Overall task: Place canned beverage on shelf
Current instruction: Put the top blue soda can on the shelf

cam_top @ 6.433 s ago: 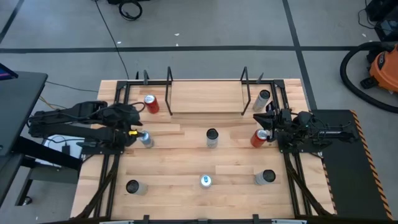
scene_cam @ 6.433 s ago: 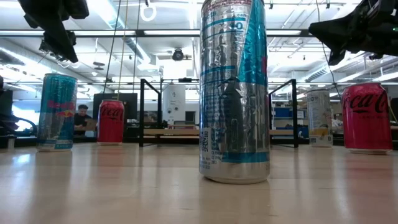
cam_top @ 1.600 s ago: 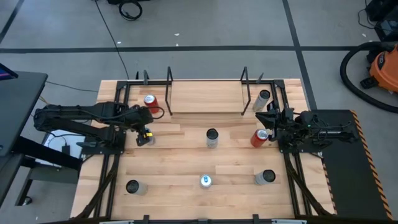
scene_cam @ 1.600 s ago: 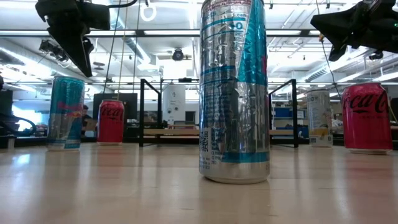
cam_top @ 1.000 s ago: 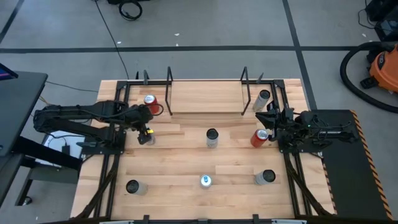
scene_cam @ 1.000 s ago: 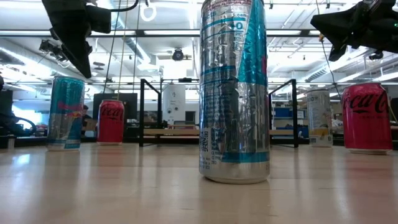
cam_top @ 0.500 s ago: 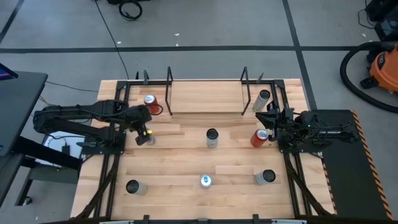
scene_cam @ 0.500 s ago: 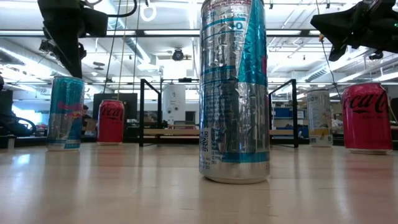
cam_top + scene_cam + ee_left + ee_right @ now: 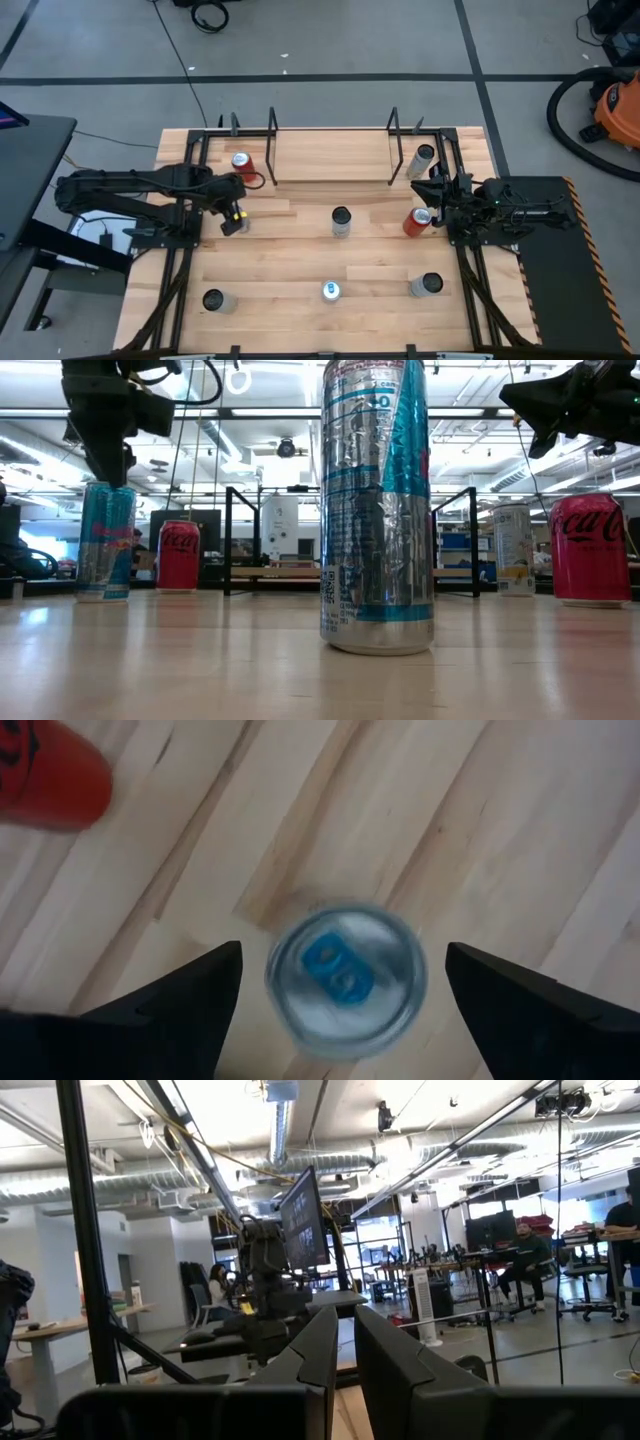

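The left gripper (image 9: 340,982) hangs directly above the blue-topped can (image 9: 346,975) near the table's (image 9: 300,280) left edge, fingers spread wide on either side, not touching it. The right gripper (image 9: 432,193), fingers pressed together and empty, waits beside the right-edge red can (image 9: 415,221). The shelf (image 9: 330,158) sits along the far edge.

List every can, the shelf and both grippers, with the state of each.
Left gripper: jaws open, above the blue-topped silver can.
Right gripper: shut, holding nothing.
Blue-topped silver can: upright, ungripped.
Two red cola cans: upright on the table.
Remaining silver cans: upright.
Light wood shelf: bare, no can on it.
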### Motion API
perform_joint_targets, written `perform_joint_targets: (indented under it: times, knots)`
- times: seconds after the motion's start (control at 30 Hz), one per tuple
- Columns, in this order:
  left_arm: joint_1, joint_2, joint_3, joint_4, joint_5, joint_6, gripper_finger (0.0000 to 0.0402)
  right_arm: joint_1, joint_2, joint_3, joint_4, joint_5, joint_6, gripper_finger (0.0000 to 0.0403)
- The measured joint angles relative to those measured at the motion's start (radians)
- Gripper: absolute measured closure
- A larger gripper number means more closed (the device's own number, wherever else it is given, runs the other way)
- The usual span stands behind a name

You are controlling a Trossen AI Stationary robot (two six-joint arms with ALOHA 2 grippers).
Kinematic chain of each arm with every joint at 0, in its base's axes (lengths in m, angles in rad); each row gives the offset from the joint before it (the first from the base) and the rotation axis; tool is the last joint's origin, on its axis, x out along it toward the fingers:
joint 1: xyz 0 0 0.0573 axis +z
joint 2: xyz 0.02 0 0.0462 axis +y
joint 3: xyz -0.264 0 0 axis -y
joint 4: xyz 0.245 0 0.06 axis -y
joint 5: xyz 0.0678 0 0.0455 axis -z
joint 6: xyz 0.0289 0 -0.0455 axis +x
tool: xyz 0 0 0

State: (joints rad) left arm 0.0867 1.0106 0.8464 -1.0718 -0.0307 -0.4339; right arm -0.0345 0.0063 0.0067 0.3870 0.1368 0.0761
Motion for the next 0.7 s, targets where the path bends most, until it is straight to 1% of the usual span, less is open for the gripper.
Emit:
perform_joint_targets:
  times: [0.23,0.4,0.57,0.7]
  knots:
    - [-0.001,0.023,-0.004,-0.008,0.002,0.004,0.0049,0.0,0.0,0.0,0.001,0.0,0.0,0.0355]
    - [-0.001,0.05,-0.004,-0.015,0.002,0.007,0.0058,0.0,0.0,0.0,0.003,-0.001,0.0,0.0355]
    - [-0.001,0.089,-0.004,-0.016,0.002,0.02,0.0083,0.0,0.0,0.0,0.006,-0.003,0.0,0.0355]
    - [-0.001,0.106,-0.004,-0.015,0.001,0.034,0.0118,0.0,0.0,0.0,0.008,-0.002,0.0,0.0355]
